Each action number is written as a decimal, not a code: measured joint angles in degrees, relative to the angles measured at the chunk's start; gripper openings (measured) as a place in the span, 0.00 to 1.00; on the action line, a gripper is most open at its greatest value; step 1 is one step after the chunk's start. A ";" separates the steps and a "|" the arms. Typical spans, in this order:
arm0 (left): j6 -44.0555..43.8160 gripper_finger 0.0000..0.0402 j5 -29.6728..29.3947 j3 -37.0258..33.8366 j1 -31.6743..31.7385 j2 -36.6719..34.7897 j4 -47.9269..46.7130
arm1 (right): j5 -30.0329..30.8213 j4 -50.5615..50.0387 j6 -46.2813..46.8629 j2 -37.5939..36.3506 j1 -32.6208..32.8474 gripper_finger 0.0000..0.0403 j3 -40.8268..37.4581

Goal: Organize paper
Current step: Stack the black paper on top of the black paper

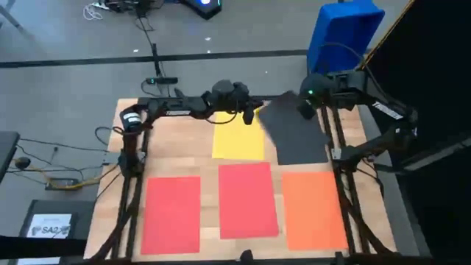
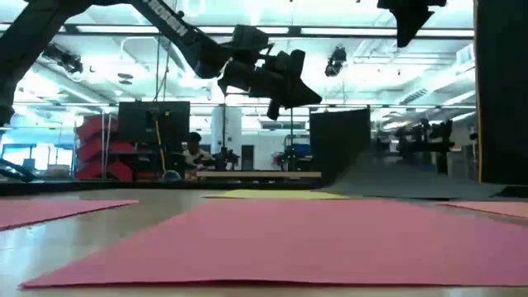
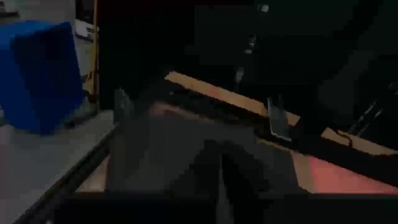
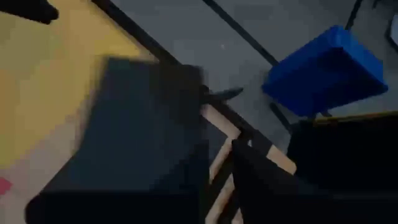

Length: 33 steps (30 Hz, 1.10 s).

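The high view shows a wooden table [image 1: 243,158] carrying five sheets of paper. A yellow sheet [image 1: 237,141] lies in the upper centre of the frame. A dark grey sheet [image 1: 294,132] lies just right of it, with a second, skewed dark sheet in the air above it. Along the lower part of the frame lie a red sheet [image 1: 174,213] at the left, a second red sheet [image 1: 249,200] in the centre and an orange sheet [image 1: 313,210] at the right, set apart from one another.

The left arm reaches across the far edge of the table. The left gripper [image 1: 249,115] is above the upper right corner of the yellow sheet, fingers closed, holding nothing; in the low view it hangs clear above the table [image 2: 276,103].

The right gripper [image 1: 307,109] is above the upper edge of the skewed dark sheet. Its fingers do not grip the sheet.

A blue plastic bin [image 1: 344,33] stands on the floor beyond the table, upper right of the frame. A dark box with a white label [image 1: 50,224] sits at the lower left.
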 joint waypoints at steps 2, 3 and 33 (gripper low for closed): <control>0.76 0.00 0.50 0.00 -0.07 0.10 -1.10 | 0.00 0.04 -0.20 0.00 0.00 0.10 -0.34; 1.35 0.00 0.92 0.00 -0.04 0.10 -2.11 | -0.08 0.04 -0.66 0.00 0.00 0.10 -0.60; 1.17 0.00 -11.59 -37.70 -0.43 -21.41 -11.58 | -39.63 60.56 -5.26 4.37 11.71 0.10 -46.04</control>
